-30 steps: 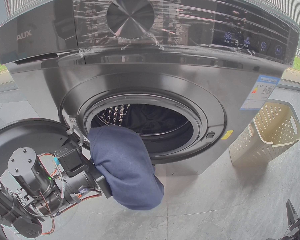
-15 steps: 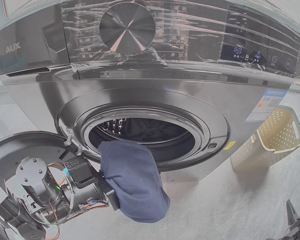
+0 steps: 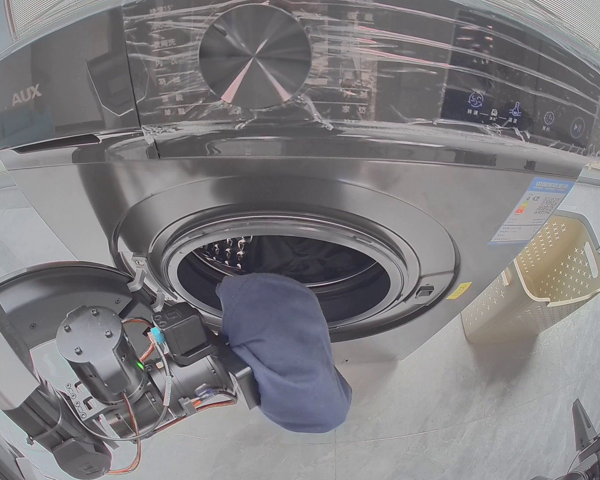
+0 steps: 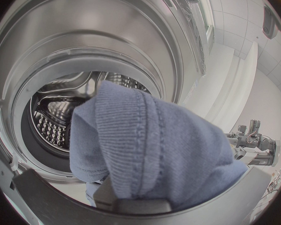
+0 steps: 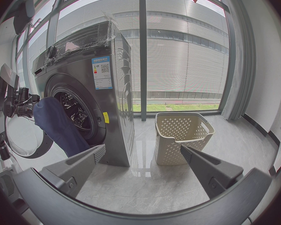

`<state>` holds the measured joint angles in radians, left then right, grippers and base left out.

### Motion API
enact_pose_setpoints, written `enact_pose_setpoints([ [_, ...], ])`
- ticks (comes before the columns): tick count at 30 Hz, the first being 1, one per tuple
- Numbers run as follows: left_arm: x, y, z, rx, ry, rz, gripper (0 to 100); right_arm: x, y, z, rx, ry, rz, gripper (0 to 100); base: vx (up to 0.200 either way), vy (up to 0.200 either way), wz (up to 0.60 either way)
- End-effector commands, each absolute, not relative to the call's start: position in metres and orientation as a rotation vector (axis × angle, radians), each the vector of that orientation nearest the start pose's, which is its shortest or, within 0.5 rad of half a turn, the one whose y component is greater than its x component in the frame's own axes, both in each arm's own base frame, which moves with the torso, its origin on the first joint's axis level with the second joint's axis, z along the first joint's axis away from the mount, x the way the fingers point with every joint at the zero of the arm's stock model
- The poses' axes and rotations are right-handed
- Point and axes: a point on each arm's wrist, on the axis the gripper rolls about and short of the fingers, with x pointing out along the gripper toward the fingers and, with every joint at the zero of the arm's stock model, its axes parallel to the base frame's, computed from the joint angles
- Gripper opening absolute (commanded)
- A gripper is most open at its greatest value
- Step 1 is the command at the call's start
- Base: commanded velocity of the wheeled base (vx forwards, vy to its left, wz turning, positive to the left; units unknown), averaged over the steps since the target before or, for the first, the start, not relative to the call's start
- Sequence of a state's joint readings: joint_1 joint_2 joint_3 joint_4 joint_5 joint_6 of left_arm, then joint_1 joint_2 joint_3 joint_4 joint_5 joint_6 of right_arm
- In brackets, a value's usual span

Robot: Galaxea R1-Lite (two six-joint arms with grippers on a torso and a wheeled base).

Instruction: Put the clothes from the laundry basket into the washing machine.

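A navy blue garment hangs over my left gripper, which is shut on it just in front of the lower left rim of the washing machine's drum opening. The cloth hides most of the fingers. No clothing shows inside the drum. The cream laundry basket stands on the floor to the right of the machine and looks empty in the right wrist view. My right gripper is open and holds nothing, low at the right, away from the machine.
The round machine door stands swung open to the left, behind my left arm. Grey tiled floor lies free between machine, basket and right gripper. Tall windows stand behind the basket.
The head camera shifted first, bringing the machine closer. Since then my left gripper has carried the navy garment to the right and up, closer to the drum opening. The right gripper has not moved.
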<state>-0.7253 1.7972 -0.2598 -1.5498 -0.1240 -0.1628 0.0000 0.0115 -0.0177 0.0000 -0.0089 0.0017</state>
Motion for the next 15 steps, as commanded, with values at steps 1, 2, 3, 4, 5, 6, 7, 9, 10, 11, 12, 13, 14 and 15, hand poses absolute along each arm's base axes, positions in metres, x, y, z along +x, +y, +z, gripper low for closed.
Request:
enact_pose_setpoints([
  [1, 0.1905, -0.1721, 0.1243, -0.165, 0.039, -0.849, 0, -0.0229, -0.0002, 0.0759, 0.002, -0.002, -0.009, 100, 0.000, 0.000, 0.00],
  [2, 0.1896, -0.1719, 0.1259, -0.167, 0.033, -0.851, 0, -0.0229, -0.0002, 0.0759, 0.002, -0.002, -0.009, 100, 0.000, 0.000, 0.00],
  [3, 0.1896, -0.1719, 0.1259, -0.167, 0.033, -0.851, 0, -0.0229, -0.0002, 0.0759, 0.002, -0.002, -0.009, 100, 0.000, 0.000, 0.00],
  [4, 0.1880, -0.1705, 0.1276, -0.167, 0.028, -0.851, 0, -0.0229, -0.0002, 0.0759, 0.002, -0.002, -0.009, 100, 0.000, 0.000, 0.00],
  [5, 0.1880, -0.1705, 0.1278, -0.168, 0.026, -0.851, 0, -0.0229, -0.0002, 0.0759, 0.002, -0.002, -0.009, 100, 0.000, 0.000, 0.00],
  [6, 0.1874, -0.1699, 0.1302, -0.172, 0.018, -0.851, 0, -0.0229, -0.0002, 0.0759, 0.002, -0.002, -0.009, 100, 0.000, 0.000, 0.00],
  [7, 0.1877, -0.1696, 0.1309, -0.173, 0.014, -0.849, 0, -0.0229, -0.0002, 0.0759, 0.002, -0.002, -0.009, 100, 0.000, 0.000, 0.00],
  [9, 0.1882, -0.1690, 0.1309, -0.179, 0.017, -0.845, 0, -0.0229, -0.0002, 0.0759, 0.002, -0.002, -0.009, 100, 0.000, 0.000, 0.00],
  [10, 0.1881, -0.1684, 0.1305, -0.187, 0.022, -0.843, 0, -0.0229, -0.0002, 0.0759, 0.002, -0.002, -0.009, 100, 0.000, 0.000, 0.00],
  [11, 0.1875, -0.1679, 0.1294, -0.194, 0.032, -0.843, 0, -0.0229, -0.0002, 0.0759, 0.002, -0.002, -0.009, 100, 0.000, 0.000, 0.00],
  [12, 0.1861, -0.1682, 0.1272, -0.201, 0.047, -0.846, 0, -0.0229, -0.0002, 0.0759, 0.002, -0.002, -0.009, 100, 0.000, 0.000, 0.00],
  [13, 0.1854, -0.1681, 0.1260, -0.200, 0.054, -0.847, 0, -0.0229, -0.0002, 0.0759, 0.002, -0.002, -0.009, 100, 0.000, 0.000, 0.00],
  [14, 0.1845, -0.1678, 0.1244, -0.199, 0.062, -0.848, 0, -0.0229, -0.0002, 0.0759, 0.002, -0.002, -0.009, 100, 0.000, 0.000, 0.00],
  [15, 0.1846, -0.1679, 0.1217, -0.193, 0.073, -0.847, 0, -0.0229, -0.0002, 0.0759, 0.002, -0.002, -0.009, 100, 0.000, 0.000, 0.00],
])
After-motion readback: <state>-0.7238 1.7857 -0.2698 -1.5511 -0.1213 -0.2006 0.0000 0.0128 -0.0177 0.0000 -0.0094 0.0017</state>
